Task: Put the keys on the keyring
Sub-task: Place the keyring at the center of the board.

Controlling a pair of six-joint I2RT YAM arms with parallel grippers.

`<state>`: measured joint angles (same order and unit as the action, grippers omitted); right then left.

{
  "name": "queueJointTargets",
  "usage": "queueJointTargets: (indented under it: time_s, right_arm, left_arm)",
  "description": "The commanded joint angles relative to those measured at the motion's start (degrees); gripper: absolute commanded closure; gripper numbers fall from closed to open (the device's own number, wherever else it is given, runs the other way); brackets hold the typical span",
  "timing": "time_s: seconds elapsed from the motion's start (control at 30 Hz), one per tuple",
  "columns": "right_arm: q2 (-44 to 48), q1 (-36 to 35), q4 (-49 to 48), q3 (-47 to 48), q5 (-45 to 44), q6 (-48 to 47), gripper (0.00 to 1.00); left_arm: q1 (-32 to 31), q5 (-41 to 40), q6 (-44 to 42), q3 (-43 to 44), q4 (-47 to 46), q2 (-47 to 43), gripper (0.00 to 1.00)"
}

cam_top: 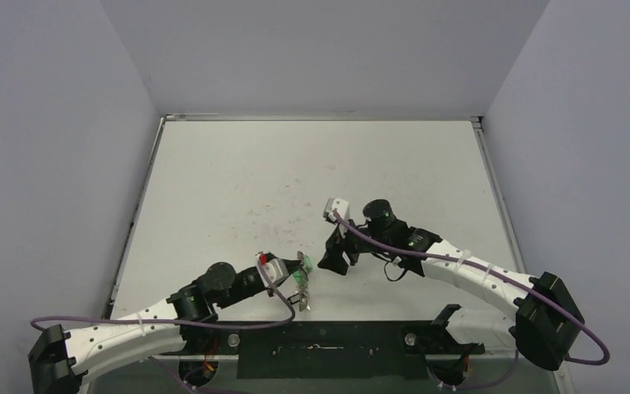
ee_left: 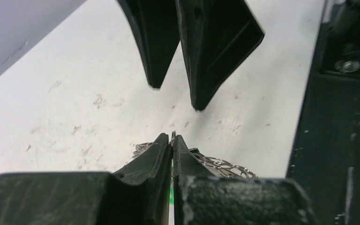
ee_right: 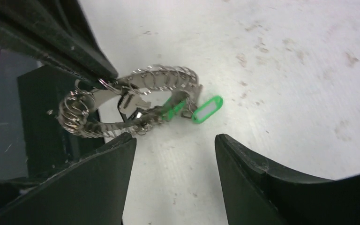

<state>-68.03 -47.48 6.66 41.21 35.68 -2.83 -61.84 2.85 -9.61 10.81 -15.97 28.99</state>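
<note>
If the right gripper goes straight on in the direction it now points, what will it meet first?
Probably the small green key tag at the silver-grey lacy metal keyring, just ahead of the open fingers of the right gripper. Depth is unclear; the white table may come first.

The far half of the counter (cam_top: 295,172) lies open from wall to wall, with plenty of room for a claw to pass. The crowding is all near the front edge. There the left claw (cam_top: 299,275) pinches the keyring (ee_right: 164,77), and the right claw (ee_right: 176,138) faces it close with jaws parted, leaving only a narrow strip of bare counter between them. A green key (ee_right: 207,108) tag sticks out from the ring into that strip. The black base plate (cam_top: 320,349) runs just behind the left claw, and grey walls (cam_top: 49,164) hem both sides.
</note>
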Motion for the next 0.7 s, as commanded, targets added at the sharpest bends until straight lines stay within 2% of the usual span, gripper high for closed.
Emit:
queueJointTargets:
  time_s: [0.0, 0.17, 0.23, 0.33, 0.4, 0.57, 0.63, 0.67]
  right_arm:
    - [2.64, 7.82, -10.61, -3.25, -2.85, 8.34, 0.36]
    - [4.81, 18.25, -10.66, -6.68, -6.44, 11.94, 0.3]
    - [6.22, 22.05, -9.83, -7.84, -9.0, 12.62, 0.27]
    - [8.46, 27.85, -8.56, -9.48, -13.37, 13.87, 0.23]
    - [9.73, 30.45, -7.37, -10.32, -16.83, 14.11, 0.22]
    - [13.1, 33.6, -4.14, -11.98, -27.99, 14.46, 0.18]
    - [14.87, 33.85, -3.51, -12.56, -33.37, 13.87, 0.17]
    - [15.54, 33.85, -3.31, -12.92, -36.57, 13.72, 0.12]
  left_arm:
    - [0.33, -10.39, -2.2, 6.78, -6.52, 10.44, 1.0]
    - [5.03, -12.7, -1.69, 16.58, -4.52, 26.77, 1.0]
    - [9.29, -9.95, 0.32, 20.75, -3.91, 32.46, 0.99]
    - [15.82, -4.26, 3.64, 24.59, -4.47, 39.31, 0.9]
    - [19.24, -2.97, 5.07, 26.62, -5.37, 43.2, 0.8]
    - [27.12, -2.17, 10.1, 30.21, -5.16, 48.18, 0.43]
    - [31.24, -2.41, 13.66, 29.68, -5.23, 47.76, 0.35]
    - [34.25, -2.41, 15.16, 29.11, -4.93, 47.06, 0.3]
